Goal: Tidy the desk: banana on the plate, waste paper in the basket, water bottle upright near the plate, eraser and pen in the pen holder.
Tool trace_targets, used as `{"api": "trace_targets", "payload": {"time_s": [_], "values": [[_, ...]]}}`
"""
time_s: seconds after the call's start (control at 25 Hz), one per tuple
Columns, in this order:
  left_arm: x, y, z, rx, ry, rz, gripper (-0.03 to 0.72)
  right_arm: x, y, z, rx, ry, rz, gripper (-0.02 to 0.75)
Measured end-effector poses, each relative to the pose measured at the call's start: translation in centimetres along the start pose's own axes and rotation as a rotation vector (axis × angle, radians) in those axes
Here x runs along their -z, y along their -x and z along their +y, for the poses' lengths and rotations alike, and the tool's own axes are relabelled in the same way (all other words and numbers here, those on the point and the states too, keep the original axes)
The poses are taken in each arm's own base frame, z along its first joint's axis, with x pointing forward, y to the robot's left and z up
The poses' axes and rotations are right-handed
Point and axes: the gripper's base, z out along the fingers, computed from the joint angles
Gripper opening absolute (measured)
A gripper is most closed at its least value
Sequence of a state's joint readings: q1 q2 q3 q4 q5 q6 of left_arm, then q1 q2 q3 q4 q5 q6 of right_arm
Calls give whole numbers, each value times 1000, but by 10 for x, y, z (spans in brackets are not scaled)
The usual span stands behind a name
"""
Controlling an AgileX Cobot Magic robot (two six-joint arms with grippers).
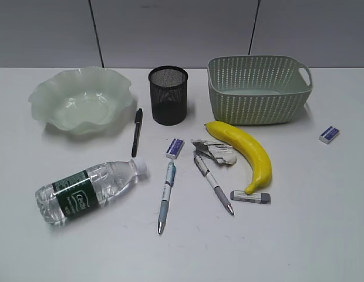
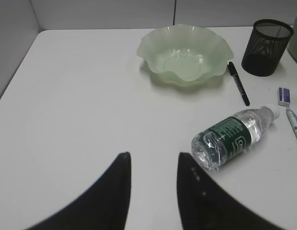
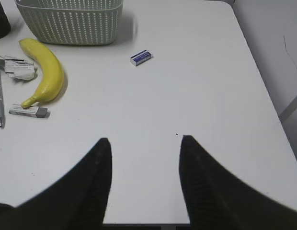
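Two grippers: both hang above bare desk [image 1: 323,235], each with nothing between its fingers.
Left gripper [image 2: 153,165]: jaws parted with a gap between the dark fingers, released; white tabletop shows through the gap.
Right gripper [image 3: 144,148]: jaws parted wider, released, over the near right part of the desk.
Water bottle [image 2: 233,137]: lying on its side just right of the left gripper, cap pointing up and right; it rests in front of the plate, apart from it.
Plate [image 2: 153,45]: pale green, wavy rim, at the far left of the desk.
Black pen [image 1: 136,131]: lying between the plate and the pen holder, on the desk.
Pen holder [image 1: 168,95]: black mesh cup, upright, between the plate and the basket.
Basket [image 1: 258,97]: sage green, perforated, at the far right.
Banana [image 3: 47,72]: on the desk in front of the basket, up and left of the right gripper, well apart from it.
Waste paper [image 1: 216,151]: crumpled scrap touching the banana's left side.
Two more pens [image 1: 165,197]: lying near the desk's middle, both on the near side of the scrap.
Erasers: one [image 1: 175,147] at the top of the left pen, a grey one [image 3: 28,112] at the banana's lower tip, one [image 3: 141,58] alone to the right of the basket.
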State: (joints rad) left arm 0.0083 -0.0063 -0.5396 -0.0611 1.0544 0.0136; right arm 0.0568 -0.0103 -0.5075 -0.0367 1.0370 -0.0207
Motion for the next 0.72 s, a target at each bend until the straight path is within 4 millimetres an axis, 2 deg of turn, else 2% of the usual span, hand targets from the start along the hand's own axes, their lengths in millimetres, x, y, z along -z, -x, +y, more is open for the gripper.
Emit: {"api": "trace_targets", "payload": {"time_s": [0.72], "values": [[0, 0, -2, 11, -21, 0, 248, 0, 0, 0, 0, 0, 0, 376]]}}
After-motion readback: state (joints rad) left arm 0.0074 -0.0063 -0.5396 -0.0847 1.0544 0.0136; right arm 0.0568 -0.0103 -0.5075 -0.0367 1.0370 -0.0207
